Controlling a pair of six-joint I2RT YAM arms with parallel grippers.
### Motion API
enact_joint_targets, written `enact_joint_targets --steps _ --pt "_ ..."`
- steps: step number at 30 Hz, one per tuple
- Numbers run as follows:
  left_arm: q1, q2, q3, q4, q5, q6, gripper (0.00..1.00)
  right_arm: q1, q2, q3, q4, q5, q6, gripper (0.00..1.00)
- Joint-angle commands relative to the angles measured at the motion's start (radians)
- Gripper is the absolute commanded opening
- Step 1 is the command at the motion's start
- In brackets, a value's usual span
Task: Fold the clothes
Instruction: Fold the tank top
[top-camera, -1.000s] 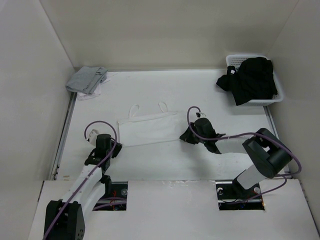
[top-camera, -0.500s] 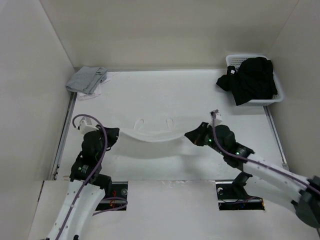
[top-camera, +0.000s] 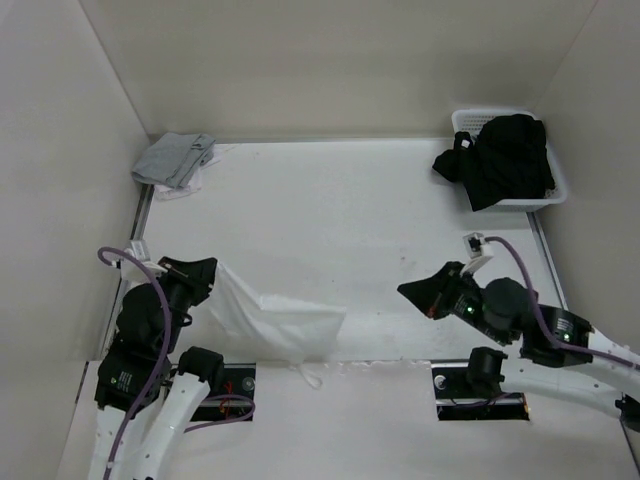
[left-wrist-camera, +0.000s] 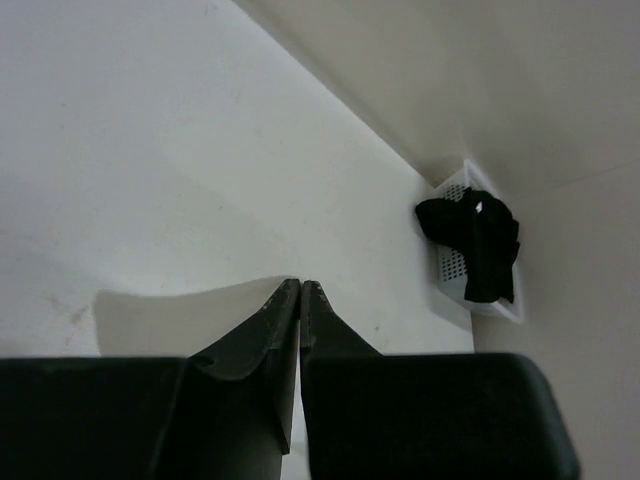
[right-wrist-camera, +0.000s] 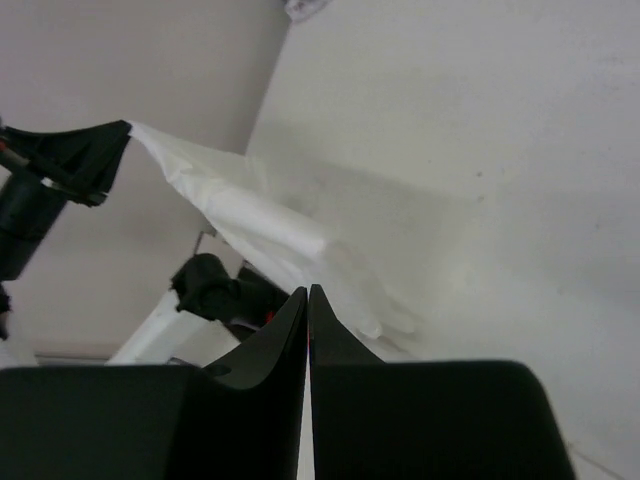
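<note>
The clothes, a thin white camisole (top-camera: 272, 318), hang by one corner from my left gripper (top-camera: 207, 272), which is raised near the table's left front and shut on the fabric. The cloth drapes down to the right, and its lower end rests at the table's near edge. The right wrist view shows the same: the camisole (right-wrist-camera: 250, 215) trails from the left gripper (right-wrist-camera: 115, 142). In the left wrist view the left gripper (left-wrist-camera: 300, 286) is pressed together and the fabric shows at its fingertips, to their left. My right gripper (top-camera: 406, 291) (right-wrist-camera: 307, 292) hovers to the right of the cloth, shut on nothing.
A white basket (top-camera: 556, 186) at the back right holds a black garment pile (top-camera: 505, 158), also seen in the left wrist view (left-wrist-camera: 472, 240). A grey folded cloth (top-camera: 175, 158) lies at the back left corner. White walls enclose the table on three sides.
Both arms lifted the camisole and drew back toward the near edge. Half a second ago it stretched between both grippers; now its right end has come free and it hangs from the left gripper alone.
</note>
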Motion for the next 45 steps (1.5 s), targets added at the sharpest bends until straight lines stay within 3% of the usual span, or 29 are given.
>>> enact_joint_targets --steps 1,6,8,13,18,21,30,40,45 --pt "0.006 0.022 -0.074 -0.061 0.04 0.009 0.01 -0.007 0.098 -0.021 -0.054 0.037 0.004 0.06" --pt "0.002 0.144 -0.232 0.13 0.065 -0.008 0.01 -0.285 0.278 -0.12 0.233 -0.243 -0.085 0.07" --pt "0.014 0.203 -0.269 0.204 0.071 -0.008 0.01 -0.325 0.388 -0.156 0.37 -0.311 -0.084 0.15" --pt "0.054 0.237 -0.293 0.278 0.072 0.009 0.01 -0.224 0.71 -0.157 0.6 -0.368 -0.052 0.22" --pt "0.12 0.229 -0.309 0.272 0.088 0.044 0.02 -0.139 0.911 -0.122 0.734 -0.363 -0.023 0.47" --pt "0.143 0.237 -0.335 0.289 0.124 0.046 0.02 -0.119 0.988 -0.114 0.818 -0.378 -0.012 0.55" --pt "0.163 0.247 -0.361 0.33 0.158 0.047 0.02 -0.11 1.174 -0.081 1.003 -0.412 -0.015 0.45" --pt "0.166 0.254 -0.359 0.333 0.166 0.05 0.02 -0.13 1.244 -0.073 1.013 -0.411 -0.017 0.44" --pt "0.17 0.255 -0.361 0.338 0.169 0.05 0.02 -0.139 1.249 -0.075 1.013 -0.408 -0.023 0.38"
